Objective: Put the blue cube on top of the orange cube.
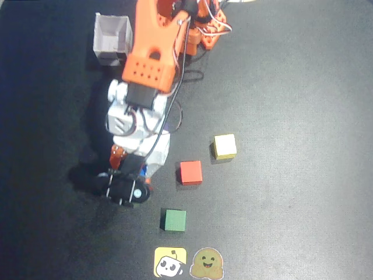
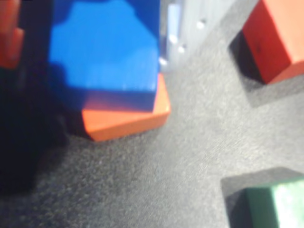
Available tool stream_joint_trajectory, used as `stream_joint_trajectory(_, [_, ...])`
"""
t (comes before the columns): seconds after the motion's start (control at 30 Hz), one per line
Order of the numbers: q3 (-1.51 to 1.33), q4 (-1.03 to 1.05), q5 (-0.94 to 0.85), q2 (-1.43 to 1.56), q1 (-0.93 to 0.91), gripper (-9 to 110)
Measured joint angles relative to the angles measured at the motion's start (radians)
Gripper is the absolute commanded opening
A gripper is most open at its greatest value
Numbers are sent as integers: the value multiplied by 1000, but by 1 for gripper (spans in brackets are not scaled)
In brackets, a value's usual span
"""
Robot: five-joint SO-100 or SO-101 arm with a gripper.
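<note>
- Claw (image 1: pixel 125 189) low over the dark worktop (image 1: pixel 291 87), seen from overhead; part open, grip impossible to tell.
- In the wrist view, blue cube (image 2: pixel 107 52) close under the claw, sitting on the orange cube (image 2: pixel 126 116), offset so the orange front edge and right corner show.
- Red-orange cube (image 1: pixel 190 172) just right of the claw overhead, green cube (image 1: pixel 173 220) beyond it, yellow cube (image 1: pixel 224 146) farther right.
</note>
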State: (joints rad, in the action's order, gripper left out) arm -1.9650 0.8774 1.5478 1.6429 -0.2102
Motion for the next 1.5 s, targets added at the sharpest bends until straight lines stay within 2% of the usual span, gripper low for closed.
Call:
stream_joint_trajectory(0.17, [-67, -6, -18, 110, 15, 22])
stream_joint_trajectory(0.33, [-166, -14, -106, 279, 40, 14])
stream_joint_trajectory(0.43, [-267, -14, -109, 423, 72, 8])
stream_joint_trajectory(0.7, [-451, 66, -112, 747, 118, 0])
stream_joint_trajectory(1.5, [-897, 196, -147, 1433, 219, 0])
